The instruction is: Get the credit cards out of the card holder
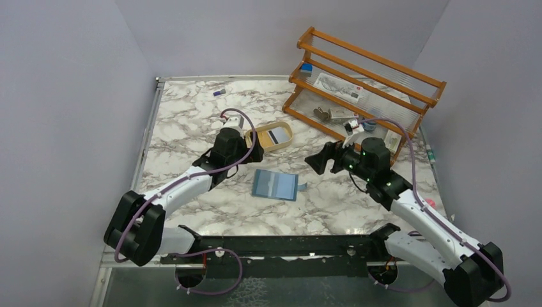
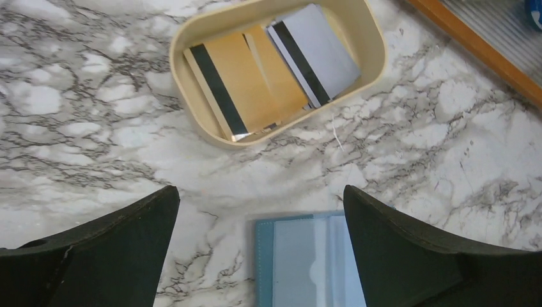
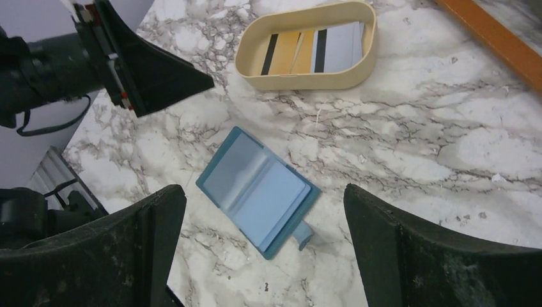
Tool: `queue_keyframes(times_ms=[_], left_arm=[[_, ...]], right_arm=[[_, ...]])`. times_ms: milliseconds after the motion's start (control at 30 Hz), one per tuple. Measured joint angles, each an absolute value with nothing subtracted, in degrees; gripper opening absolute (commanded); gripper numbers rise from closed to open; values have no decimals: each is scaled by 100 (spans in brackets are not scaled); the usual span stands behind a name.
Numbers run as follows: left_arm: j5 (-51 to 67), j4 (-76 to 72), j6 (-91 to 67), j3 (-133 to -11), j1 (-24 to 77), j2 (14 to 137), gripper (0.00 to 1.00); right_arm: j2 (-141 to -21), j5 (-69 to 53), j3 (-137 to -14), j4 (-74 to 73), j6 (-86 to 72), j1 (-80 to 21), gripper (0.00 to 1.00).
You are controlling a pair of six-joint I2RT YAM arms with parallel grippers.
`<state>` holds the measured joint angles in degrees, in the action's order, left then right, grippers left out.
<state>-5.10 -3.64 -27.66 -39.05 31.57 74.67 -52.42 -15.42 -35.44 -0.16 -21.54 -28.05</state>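
The teal-blue card holder (image 1: pixel 276 184) lies open and flat on the marble table, its lighter blue sleeves facing up and its snap tab (image 3: pixel 303 235) sticking out. The credit cards (image 2: pixel 259 83), yellow ones with dark stripes and a grey-blue one (image 2: pixel 323 48), lie in the tan oval tray (image 2: pixel 192 38). My left gripper (image 2: pixel 261 192) hangs open between the tray and the holder (image 2: pixel 307 262), holding nothing. My right gripper (image 3: pixel 263 192) hovers open above the holder (image 3: pixel 255 188), to its right in the top view (image 1: pixel 321 160), also holding nothing.
A wooden rack (image 1: pixel 364 83) with small items stands at the back right, just behind the right arm. A small purple object (image 1: pixel 219 93) lies at the back left. The tray (image 1: pixel 286 146) sits beside the left gripper (image 1: pixel 254 154).
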Motion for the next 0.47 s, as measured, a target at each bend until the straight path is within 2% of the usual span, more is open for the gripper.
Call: queue_keyframes(times_ms=[233,467], left_arm=[[-808,-259,-2495,-3828,2665,6877,99],[-882,-982,-2235,-3142,2071,5935,99]], right_arm=[[-4591,-1061,-2860,-86,-2436,-2805,100],[-4460,-819,-2449,1,-2648,-2805,100]])
